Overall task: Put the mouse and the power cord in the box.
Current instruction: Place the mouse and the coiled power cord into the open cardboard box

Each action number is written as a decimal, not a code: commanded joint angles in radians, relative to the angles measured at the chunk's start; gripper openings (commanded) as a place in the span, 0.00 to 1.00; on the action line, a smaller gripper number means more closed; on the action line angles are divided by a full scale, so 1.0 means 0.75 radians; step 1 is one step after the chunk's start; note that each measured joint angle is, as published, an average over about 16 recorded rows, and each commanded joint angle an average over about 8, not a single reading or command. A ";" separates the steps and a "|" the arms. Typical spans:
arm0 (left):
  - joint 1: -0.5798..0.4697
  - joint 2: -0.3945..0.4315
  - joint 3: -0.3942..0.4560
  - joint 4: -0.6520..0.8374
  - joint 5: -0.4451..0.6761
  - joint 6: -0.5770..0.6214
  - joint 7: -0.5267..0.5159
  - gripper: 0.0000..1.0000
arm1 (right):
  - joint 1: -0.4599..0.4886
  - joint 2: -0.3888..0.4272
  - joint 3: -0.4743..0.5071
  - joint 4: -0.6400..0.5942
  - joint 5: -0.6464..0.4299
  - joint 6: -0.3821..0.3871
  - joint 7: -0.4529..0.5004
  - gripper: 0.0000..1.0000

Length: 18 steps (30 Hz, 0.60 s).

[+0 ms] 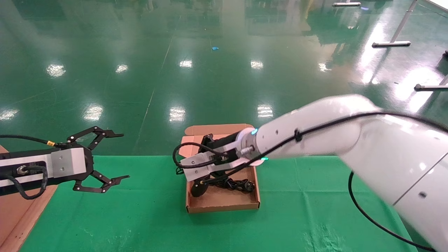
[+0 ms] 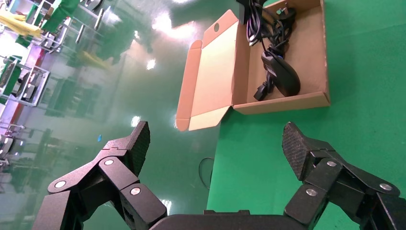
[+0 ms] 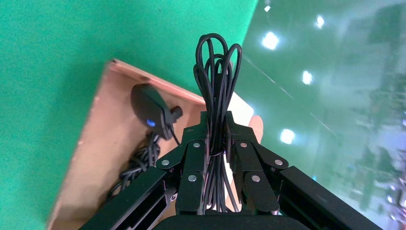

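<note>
The open cardboard box [image 1: 224,207] sits mid-table, its lid [image 1: 218,129] folded back over the far edge. Inside lie the black mouse [image 1: 198,189], also visible in the left wrist view [image 2: 286,76] and with its blue mark in the right wrist view [image 3: 151,108], and the bundled power cord [image 1: 235,184] with its plug [image 2: 287,10]. My right gripper [image 1: 207,141] hovers over the box's far part. It is shut [image 3: 216,120] on a tied, looped bundle of thin black cable [image 3: 218,67], seemingly the mouse's own. My left gripper [image 1: 122,156] hangs open and empty to the box's left [image 2: 215,139].
A green cloth [image 1: 140,217] covers the table, whose far edge runs just behind the box. A flat brown wooden board [image 1: 17,213] lies at the near left under my left arm. Beyond is shiny green floor with metal stand feet [image 1: 390,44] far right.
</note>
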 commanded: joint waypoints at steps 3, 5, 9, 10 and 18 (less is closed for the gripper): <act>0.000 0.011 -0.003 0.049 -0.002 0.005 0.025 1.00 | -0.044 0.002 -0.083 -0.024 0.012 0.144 0.021 0.00; -0.005 0.016 -0.003 0.066 -0.002 0.014 0.034 1.00 | -0.061 0.002 -0.114 -0.050 0.016 0.195 0.027 0.00; -0.014 0.025 -0.003 0.094 -0.001 0.030 0.047 1.00 | -0.086 0.003 -0.166 -0.094 0.028 0.258 0.033 0.24; -0.015 0.027 -0.003 0.099 -0.001 0.032 0.049 1.00 | -0.091 0.003 -0.175 -0.102 0.031 0.266 0.032 0.37; -0.020 0.031 -0.006 0.125 -0.004 0.047 0.060 1.00 | -0.124 0.003 -0.231 -0.138 0.043 0.317 0.023 1.00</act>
